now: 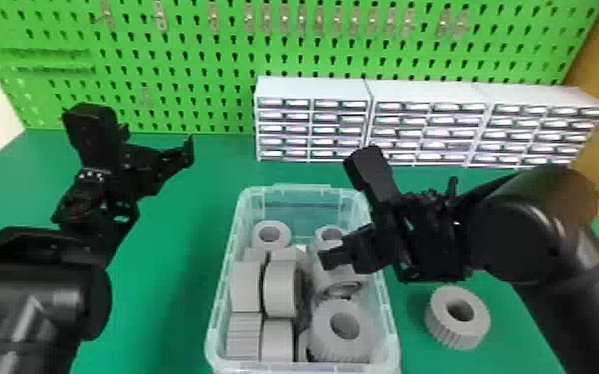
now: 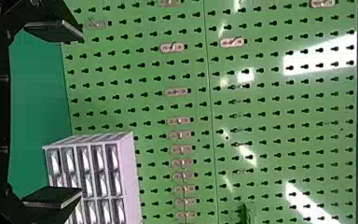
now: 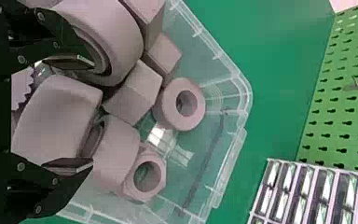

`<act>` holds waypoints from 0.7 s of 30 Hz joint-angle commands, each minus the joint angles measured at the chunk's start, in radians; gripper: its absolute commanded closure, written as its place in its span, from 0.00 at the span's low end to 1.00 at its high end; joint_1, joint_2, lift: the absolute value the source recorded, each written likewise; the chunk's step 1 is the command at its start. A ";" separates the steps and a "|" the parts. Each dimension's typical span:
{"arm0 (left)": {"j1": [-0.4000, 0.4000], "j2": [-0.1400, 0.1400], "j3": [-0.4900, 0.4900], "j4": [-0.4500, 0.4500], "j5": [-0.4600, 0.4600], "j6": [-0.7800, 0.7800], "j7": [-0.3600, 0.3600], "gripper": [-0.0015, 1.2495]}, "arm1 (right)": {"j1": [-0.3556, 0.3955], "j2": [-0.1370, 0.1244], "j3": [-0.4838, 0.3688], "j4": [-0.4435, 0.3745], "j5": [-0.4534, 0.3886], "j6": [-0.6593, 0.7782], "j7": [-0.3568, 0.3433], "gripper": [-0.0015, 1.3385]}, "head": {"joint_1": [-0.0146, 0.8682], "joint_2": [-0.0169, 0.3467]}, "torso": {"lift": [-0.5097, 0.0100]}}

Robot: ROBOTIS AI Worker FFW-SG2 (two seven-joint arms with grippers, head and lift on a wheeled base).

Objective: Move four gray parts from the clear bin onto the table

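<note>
The clear bin (image 1: pixel 390 318) holds several gray parts, among them a gray ring (image 1: pixel 271 234) and a ribbed gray part (image 1: pixel 344 330). One gray part (image 1: pixel 456 318) lies on the green table, right of the bin. My right gripper (image 1: pixel 338 258) is over the bin's right half. In the right wrist view my right gripper (image 3: pixel 86 114) has its fingers apart, with a gray part (image 3: pixel 58 119) beyond and between them. My left gripper (image 1: pixel 184 154) is idle above the table, left of the bin; in the left wrist view the left gripper (image 2: pixel 74 114) stands open and holds nothing.
White drawer cabinets (image 1: pixel 313 89) stand along the back of the green table (image 1: pixel 174 298), before a green pegboard (image 1: pixel 189 64). The bin's walls are below my right gripper. The right forearm extends above the table part's back side.
</note>
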 commanded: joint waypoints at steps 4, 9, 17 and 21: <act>0.003 -0.022 0.028 -0.001 0.005 -0.002 0.000 0.09 | -0.014 -0.021 0.008 0.000 -0.004 0.020 0.000 0.39 | 0.79 0.12 | 0.89; 0.009 -0.028 0.036 -0.001 0.006 -0.002 0.000 0.09 | -0.014 -0.024 0.011 0.000 0.007 0.028 0.000 0.39 | 0.79 0.12 | 0.89; 0.008 -0.028 0.036 -0.001 0.009 -0.002 -0.006 0.09 | -0.027 -0.035 0.034 0.000 0.010 0.052 0.000 0.39 | 0.79 0.12 | 0.89; 0.012 -0.028 0.036 -0.001 0.012 -0.002 -0.006 0.09 | -0.028 -0.038 0.038 0.000 0.022 0.058 0.000 0.39 | 0.79 0.12 | 0.89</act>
